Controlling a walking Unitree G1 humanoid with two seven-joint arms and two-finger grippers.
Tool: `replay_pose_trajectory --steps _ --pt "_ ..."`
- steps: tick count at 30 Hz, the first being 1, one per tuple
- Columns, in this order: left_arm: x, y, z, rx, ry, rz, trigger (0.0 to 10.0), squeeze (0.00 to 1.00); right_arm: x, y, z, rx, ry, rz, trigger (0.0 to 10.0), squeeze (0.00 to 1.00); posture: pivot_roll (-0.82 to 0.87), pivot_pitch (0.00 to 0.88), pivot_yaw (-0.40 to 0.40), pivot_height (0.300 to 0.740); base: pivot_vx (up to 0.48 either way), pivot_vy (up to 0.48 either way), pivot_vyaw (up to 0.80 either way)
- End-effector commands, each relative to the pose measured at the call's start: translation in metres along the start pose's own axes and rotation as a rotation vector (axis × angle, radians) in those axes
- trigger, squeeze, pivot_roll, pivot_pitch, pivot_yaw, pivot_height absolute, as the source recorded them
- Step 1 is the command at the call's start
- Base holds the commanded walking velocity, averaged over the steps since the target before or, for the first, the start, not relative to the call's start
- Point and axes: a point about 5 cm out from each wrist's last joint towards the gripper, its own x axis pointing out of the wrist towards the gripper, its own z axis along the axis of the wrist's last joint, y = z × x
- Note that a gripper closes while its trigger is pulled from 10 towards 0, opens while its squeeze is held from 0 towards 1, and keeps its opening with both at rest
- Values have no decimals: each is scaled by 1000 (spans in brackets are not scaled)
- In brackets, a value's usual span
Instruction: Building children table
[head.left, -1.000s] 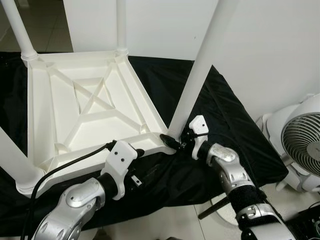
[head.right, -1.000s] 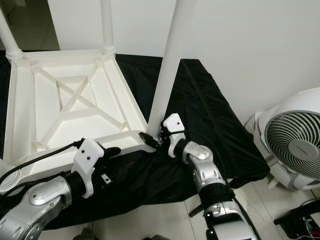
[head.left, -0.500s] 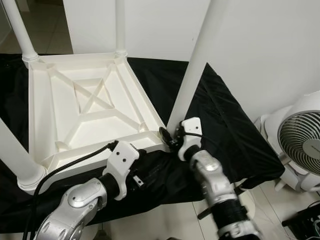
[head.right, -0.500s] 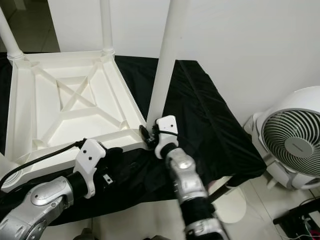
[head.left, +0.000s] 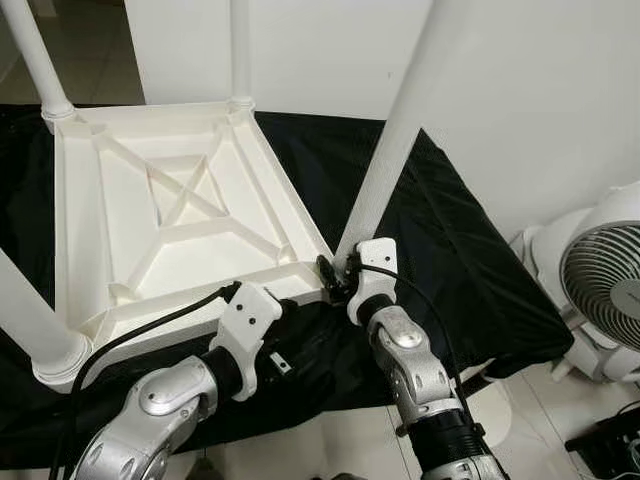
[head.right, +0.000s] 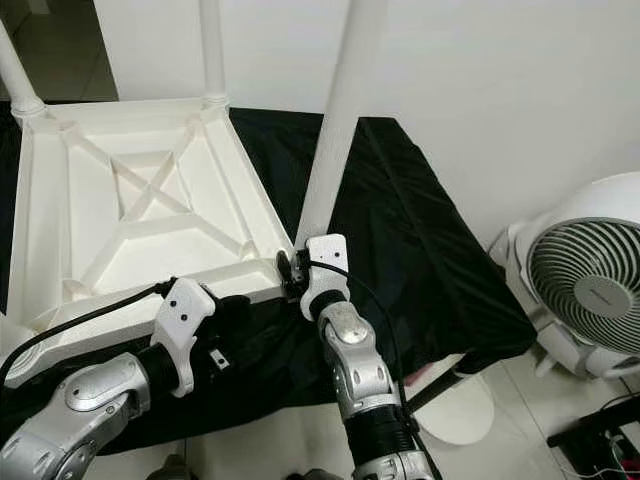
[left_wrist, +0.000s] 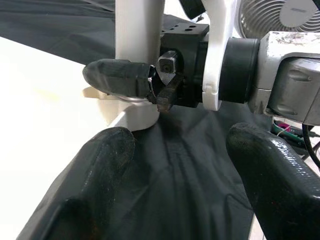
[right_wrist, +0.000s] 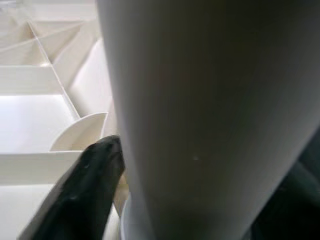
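Note:
A white children's table (head.left: 180, 200) lies upside down on a black cloth (head.left: 450, 250), its legs pointing up. My right gripper (head.left: 335, 275) is shut on the near right leg (head.left: 395, 150) at its base, where it meets the table's corner. In the right wrist view the leg (right_wrist: 210, 100) stands between the fingers (right_wrist: 85, 185). My left gripper (left_wrist: 180, 165) is open, low over the cloth just in front of the table's front edge (head.left: 200, 305). Nothing lies between its fingers (left_wrist: 95, 170), which point at the right gripper.
A white fan (head.left: 610, 290) stands on the floor at the right. A white wall (head.left: 520, 90) rises close behind the table. Other legs (head.left: 35, 60) stand at the far corners and one (head.left: 30, 320) at the near left. A round white base (head.right: 455, 410) lies on the floor under the cloth's edge.
My right arm has swung in from the right toward the middle, while its gripper stays at the leg's base. The left arm has hardly moved.

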Motion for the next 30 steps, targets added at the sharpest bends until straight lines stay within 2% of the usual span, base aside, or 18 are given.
replay_pose_trajectory --steps 1,3,4,6,7,8,9,13,18,20,28,30 --pt "1 -1 2 -3 -5 1 10000 0 -1 -8 4 -1 -6 16 10000 1000 207 70 -119 740 0 0 0" --pt "0 -1 2 -3 -4 3 10000 0 -2 -11 6 -16 -10 50 10000 1000 204 72 -117 740 0 0 0" --pt "0 0 1 -3 -3 4 10000 0 -5 -13 8 -26 -10 114 10000 541 204 73 -116 740 0 0 0" --pt "0 0 1 -3 -3 4 10000 0 -5 -13 8 -26 -10 114 10000 541 204 73 -116 740 0 0 0" --pt "0 0 1 -3 -2 6 10000 0 -7 -17 9 -44 -15 179 10000 0 203 71 -113 740 0 0 0" --pt "0 1 1 -2 -1 5 10000 0 -11 -23 11 -79 -25 273 10000 0 198 76 -102 740 0 0 0" --pt "0 1 1 -2 -1 5 10000 0 -11 -23 11 -79 -25 273 10000 0 198 76 -102 740 0 0 0" --pt "0 2 1 3 3 -3 10000 0 -15 -44 15 -168 -13 492 10000 0 197 74 -94 740 0 0 0" --pt "0 2 1 6 4 -5 10000 0 -13 -49 17 -186 -7 534 10000 0 200 75 -92 740 0 0 0" --pt "-2 2 2 7 4 -3 10000 0 -5 -57 21 -218 0 573 10000 0 205 75 -92 740 0 0 0" --pt "-3 0 1 2 5 0 10000 0 5 -62 21 -235 24 621 10000 0 210 77 -95 740 0 0 0" --pt "-4 -1 1 -1 5 1 10000 0 6 -60 17 -227 32 647 784 0 213 78 -95 740 0 0 0"
